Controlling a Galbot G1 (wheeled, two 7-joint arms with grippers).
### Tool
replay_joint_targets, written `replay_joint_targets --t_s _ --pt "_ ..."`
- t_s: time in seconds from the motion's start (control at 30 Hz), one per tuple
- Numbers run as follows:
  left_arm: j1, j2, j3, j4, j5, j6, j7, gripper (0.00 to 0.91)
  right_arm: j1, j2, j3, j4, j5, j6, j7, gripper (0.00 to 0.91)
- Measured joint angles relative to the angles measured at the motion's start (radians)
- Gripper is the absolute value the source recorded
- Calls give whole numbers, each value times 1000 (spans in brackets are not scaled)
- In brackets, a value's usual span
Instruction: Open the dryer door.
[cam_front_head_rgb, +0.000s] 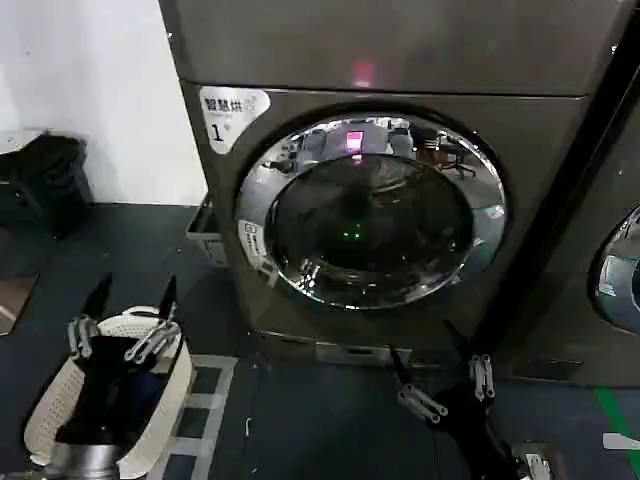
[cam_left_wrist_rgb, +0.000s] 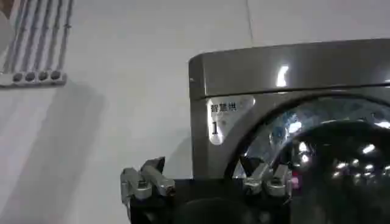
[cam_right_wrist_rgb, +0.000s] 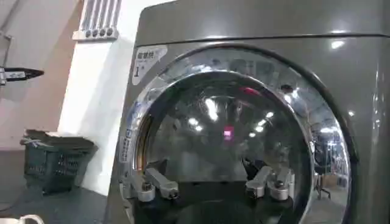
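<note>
The dryer (cam_front_head_rgb: 300, 50) is a dark grey-brown machine with a white "1" sticker (cam_front_head_rgb: 232, 112). Its dryer door (cam_front_head_rgb: 370, 215), with a chrome rim and dark glass, sits shut against the front. My right gripper (cam_front_head_rgb: 425, 350) is low in front of the door's bottom edge, open and holding nothing. In the right wrist view the right gripper (cam_right_wrist_rgb: 204, 165) faces the dryer door (cam_right_wrist_rgb: 225, 122) from a short distance. My left gripper (cam_front_head_rgb: 133, 295) hangs open at the lower left, away from the machine. In the left wrist view the left gripper (cam_left_wrist_rgb: 201, 165) points at the dryer (cam_left_wrist_rgb: 286, 70) corner.
A white perforated laundry basket (cam_front_head_rgb: 45, 425) stands on the dark floor under my left arm. A dark basket (cam_front_head_rgb: 40, 175) sits by the white wall at far left. The neighbouring machine (cam_front_head_rgb: 620, 270) stands close on the right. A small grey tray (cam_front_head_rgb: 205, 235) lies beside the dryer.
</note>
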Motion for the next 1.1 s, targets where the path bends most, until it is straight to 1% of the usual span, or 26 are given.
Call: replay_joint_targets --t_s 0.07,0.13,0.23,0.33,0.47,0.57,0.7,0.87,1.03,1.1 --pt "3 1 7 -11 -20 34 2 907 28 -17 21 -10 51 -40 -19 907" --pt "5 5 11 -16 -24 40 12 907 68 -48 43 -29 101 -74 -41 907" --pt "6 16 4 -15 -40 54 17 907 144 -121 48 -76 134 -109 -80 907" --pt "18 28 -3 -20 -55 70 23 907 232 -190 31 -128 161 -127 -100 907" --pt "32 35 -24 -22 -66 66 23 907 363 -268 -37 -208 212 -149 -112 907" --pt "38 35 -40 -28 -68 68 22 907 457 -310 -103 -268 237 -151 -115 907" --pt "46 33 -67 -30 -75 73 42 907 579 -355 -204 -343 262 -148 -142 907" --pt "53 32 -106 -39 -88 77 40 907 737 -357 -335 -420 281 -151 -149 907" --pt "70 24 -118 -48 -88 78 40 907 887 -317 -461 -502 278 -157 -149 907" --pt "77 21 -120 -53 -90 92 42 907 933 -295 -501 -534 279 -157 -149 907"
